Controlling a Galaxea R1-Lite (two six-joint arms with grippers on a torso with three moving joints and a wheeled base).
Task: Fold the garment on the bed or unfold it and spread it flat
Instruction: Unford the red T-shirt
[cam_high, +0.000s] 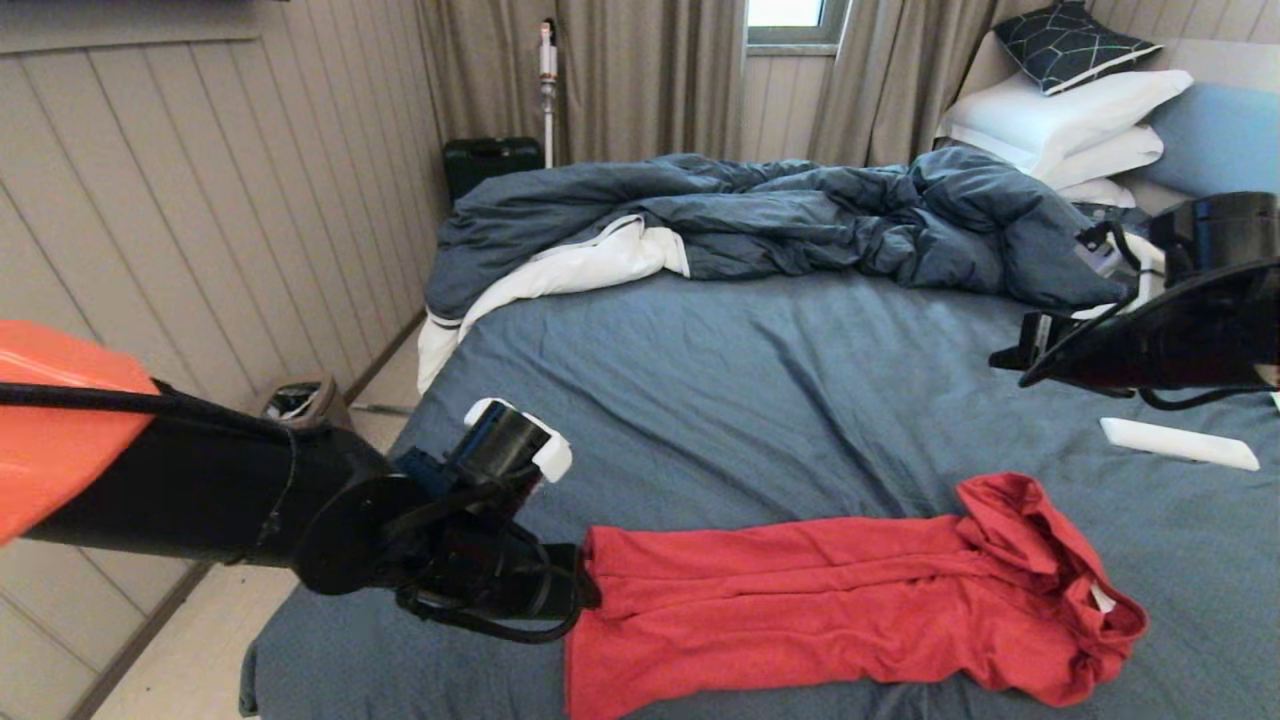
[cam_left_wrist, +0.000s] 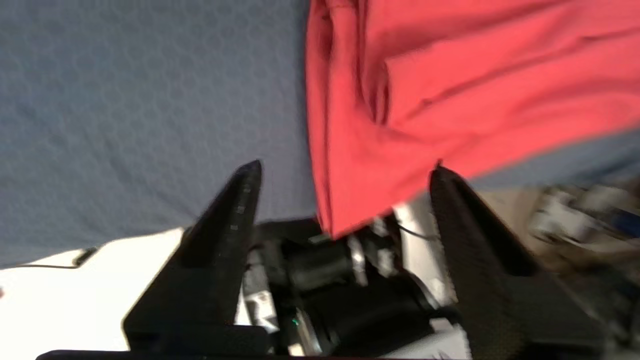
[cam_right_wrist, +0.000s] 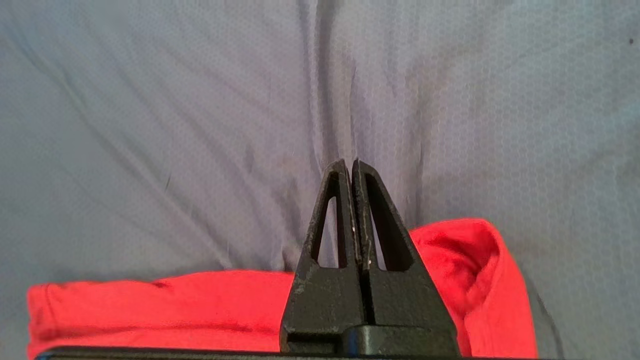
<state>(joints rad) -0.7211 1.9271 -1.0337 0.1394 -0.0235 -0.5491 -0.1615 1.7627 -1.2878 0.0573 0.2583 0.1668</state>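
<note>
The red T-shirt (cam_high: 820, 600) lies bunched in a long strip across the near part of the bed (cam_high: 750, 400); its collar end is heaped at the right and its print is hidden. At the shirt's left end is my left gripper (cam_high: 577, 592). It is open, and in the left wrist view the shirt's corner (cam_left_wrist: 360, 190) hangs between the wide-spread fingers of the gripper (cam_left_wrist: 345, 170). My right gripper (cam_high: 1002, 358) hovers above the sheet at the right. It is shut on nothing, and the right wrist view shows its tips (cam_right_wrist: 350, 164) over blue sheet beyond the shirt (cam_right_wrist: 150, 310).
A rumpled dark blue duvet (cam_high: 760, 215) with white lining fills the far side of the bed, and white pillows (cam_high: 1060, 110) are stacked at the back right. A flat white object (cam_high: 1180, 443) lies on the sheet at the right. The bed's left edge drops to the floor by the panelled wall.
</note>
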